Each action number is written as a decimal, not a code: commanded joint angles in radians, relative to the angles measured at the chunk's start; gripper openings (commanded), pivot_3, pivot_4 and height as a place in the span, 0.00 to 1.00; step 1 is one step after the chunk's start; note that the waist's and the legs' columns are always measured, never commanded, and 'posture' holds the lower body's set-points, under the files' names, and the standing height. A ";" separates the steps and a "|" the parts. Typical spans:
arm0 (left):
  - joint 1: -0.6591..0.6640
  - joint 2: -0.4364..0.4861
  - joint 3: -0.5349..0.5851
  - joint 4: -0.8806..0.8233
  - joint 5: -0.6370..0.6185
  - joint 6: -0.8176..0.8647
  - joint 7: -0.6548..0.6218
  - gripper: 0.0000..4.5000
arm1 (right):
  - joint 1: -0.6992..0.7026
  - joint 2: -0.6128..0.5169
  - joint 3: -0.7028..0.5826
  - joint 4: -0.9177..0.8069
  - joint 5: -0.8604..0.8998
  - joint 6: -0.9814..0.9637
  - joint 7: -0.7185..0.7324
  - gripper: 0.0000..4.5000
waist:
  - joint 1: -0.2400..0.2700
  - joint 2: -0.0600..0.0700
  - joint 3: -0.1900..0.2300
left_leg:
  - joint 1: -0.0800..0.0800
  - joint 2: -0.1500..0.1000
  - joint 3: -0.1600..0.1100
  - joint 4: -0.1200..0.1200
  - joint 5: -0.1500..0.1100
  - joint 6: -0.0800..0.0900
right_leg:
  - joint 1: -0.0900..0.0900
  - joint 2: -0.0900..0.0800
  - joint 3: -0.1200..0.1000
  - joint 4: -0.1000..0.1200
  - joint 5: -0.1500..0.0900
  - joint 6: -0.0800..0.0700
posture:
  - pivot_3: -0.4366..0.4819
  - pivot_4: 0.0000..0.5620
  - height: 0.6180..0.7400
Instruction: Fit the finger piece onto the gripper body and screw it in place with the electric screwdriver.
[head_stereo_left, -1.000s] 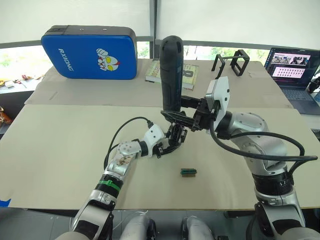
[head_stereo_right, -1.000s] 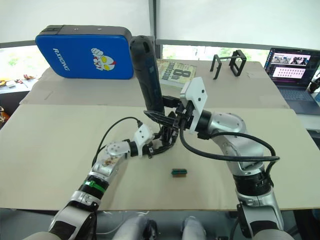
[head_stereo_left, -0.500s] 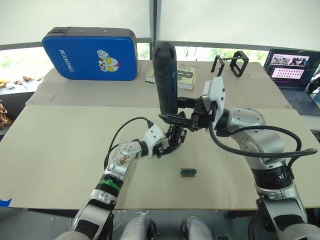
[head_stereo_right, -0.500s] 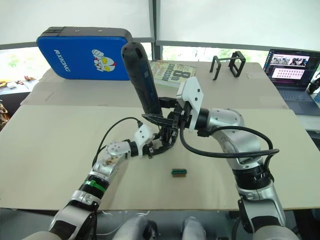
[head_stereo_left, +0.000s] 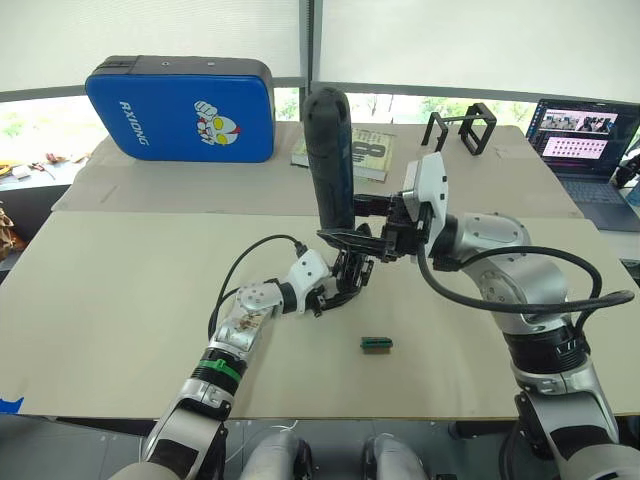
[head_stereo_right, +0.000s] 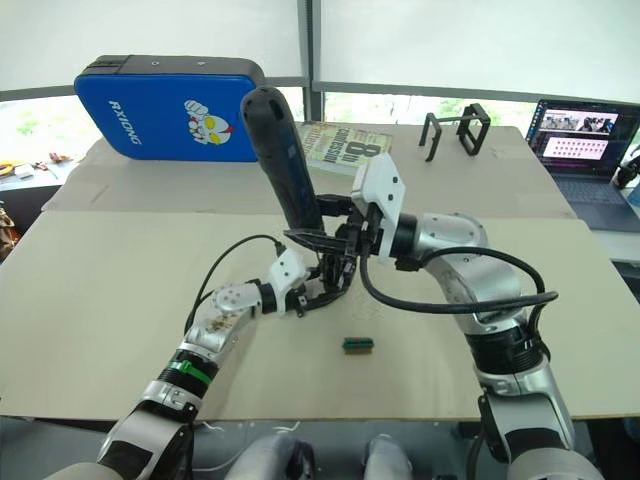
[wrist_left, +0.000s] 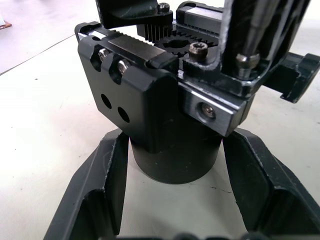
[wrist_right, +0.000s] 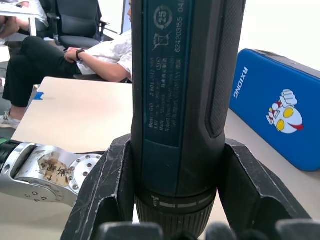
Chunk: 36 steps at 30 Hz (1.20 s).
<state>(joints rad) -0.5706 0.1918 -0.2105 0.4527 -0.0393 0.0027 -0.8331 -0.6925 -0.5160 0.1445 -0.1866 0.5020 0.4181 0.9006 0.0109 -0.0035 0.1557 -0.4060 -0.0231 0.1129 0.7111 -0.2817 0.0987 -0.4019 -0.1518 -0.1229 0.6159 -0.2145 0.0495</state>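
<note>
Black gripper body (wrist_left: 170, 115) is seen at frame centre on the beige counter (head_stereo_left: 120, 290), its round base clamped by the left gripper (head_stereo_left: 335, 292) fingers. The electric screwdriver (head_stereo_left: 330, 160) is held upright by the closed right gripper (head_stereo_left: 362, 235), bit down. Bare counter lies all round. "RXIONG" is read on the blue case (head_stereo_left: 180, 108), upper left.

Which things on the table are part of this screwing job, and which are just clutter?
In the job:
electric screwdriver, held by the right gripper
gripper body, held by the left gripper

Lying about:
blue case
book
black frame brackets
laptop
small green-and-black block
</note>
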 joint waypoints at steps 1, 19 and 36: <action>-0.035 0.001 0.010 -0.034 -0.020 -0.031 -0.012 0.51 | 0.064 -0.031 0.021 0.132 -0.079 0.076 -0.034 0.43 | 0.000 0.000 -0.001 | 0.000 0.000 0.000 0.000 0.000 0.000 | 0.000 0.000 0.000 0.000 0.000 0.000 | 0.48 0.27 1.00; -0.047 0.001 0.015 -0.022 -0.022 -0.033 -0.005 0.51 | 0.124 -0.031 0.049 0.192 -0.134 -0.075 0.026 0.43 | -0.001 0.000 -0.004 | 0.003 0.001 0.000 0.000 0.000 0.000 | 0.001 0.001 0.000 0.000 0.000 0.000 | 0.48 0.27 1.00; -0.037 0.006 0.010 -0.028 -0.022 -0.036 -0.006 0.51 | 0.017 -0.071 0.105 0.241 -0.148 -0.058 0.083 0.43 | 0.000 0.000 -0.006 | 0.005 0.001 0.000 -0.001 -0.001 -0.001 | 0.001 -0.008 -0.001 -0.001 0.001 -0.001 | 0.48 0.27 1.00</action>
<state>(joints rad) -0.5790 0.1930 -0.2158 0.4734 -0.0388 0.0031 -0.8251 -0.7288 -0.5232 0.2025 -0.0850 0.4922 0.2944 0.9820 0.0107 -0.0031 0.1502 -0.4008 -0.0225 0.1126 0.7105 -0.2829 0.0975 -0.4015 -0.1602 -0.1240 0.6152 -0.2136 0.0486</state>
